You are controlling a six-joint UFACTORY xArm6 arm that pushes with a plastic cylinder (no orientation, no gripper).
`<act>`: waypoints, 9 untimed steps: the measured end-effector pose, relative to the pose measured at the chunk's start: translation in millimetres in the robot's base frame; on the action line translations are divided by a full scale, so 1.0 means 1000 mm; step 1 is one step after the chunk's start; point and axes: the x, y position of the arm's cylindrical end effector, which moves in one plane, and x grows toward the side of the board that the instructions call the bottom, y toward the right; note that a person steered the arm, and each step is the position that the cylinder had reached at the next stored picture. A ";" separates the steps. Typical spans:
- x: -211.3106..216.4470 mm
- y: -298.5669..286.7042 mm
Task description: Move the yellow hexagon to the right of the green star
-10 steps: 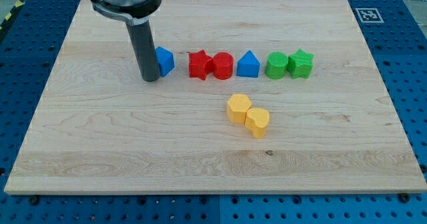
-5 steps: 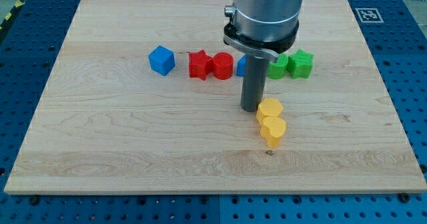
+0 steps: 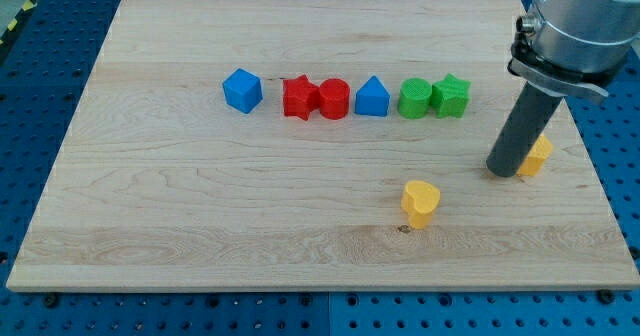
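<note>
The yellow hexagon (image 3: 538, 155) lies near the board's right edge, lower right of the green star (image 3: 451, 95), and is partly hidden behind my rod. My tip (image 3: 504, 170) rests on the board against the hexagon's left side. The green star is the right end of a row across the board's upper middle. A yellow heart-shaped block (image 3: 420, 202) lies alone toward the view's bottom, left of my tip.
The row holds, from the view's left, a blue cube (image 3: 242, 90), a red star (image 3: 298, 97), a red round block (image 3: 334, 99), a blue house-shaped block (image 3: 372, 97) and a green round block (image 3: 414, 98). The wooden board (image 3: 200, 216) lies on a blue pegboard.
My rod swept from the left of the board to the right. It pushed the yellow hexagon rightward away from the yellow heart, which now lies alone, shifted slightly right.
</note>
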 end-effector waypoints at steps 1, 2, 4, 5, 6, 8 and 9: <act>0.026 0.004; 0.004 0.019; 0.002 0.041; 0.011 0.066; -0.017 0.072; -0.035 0.080; -0.012 0.082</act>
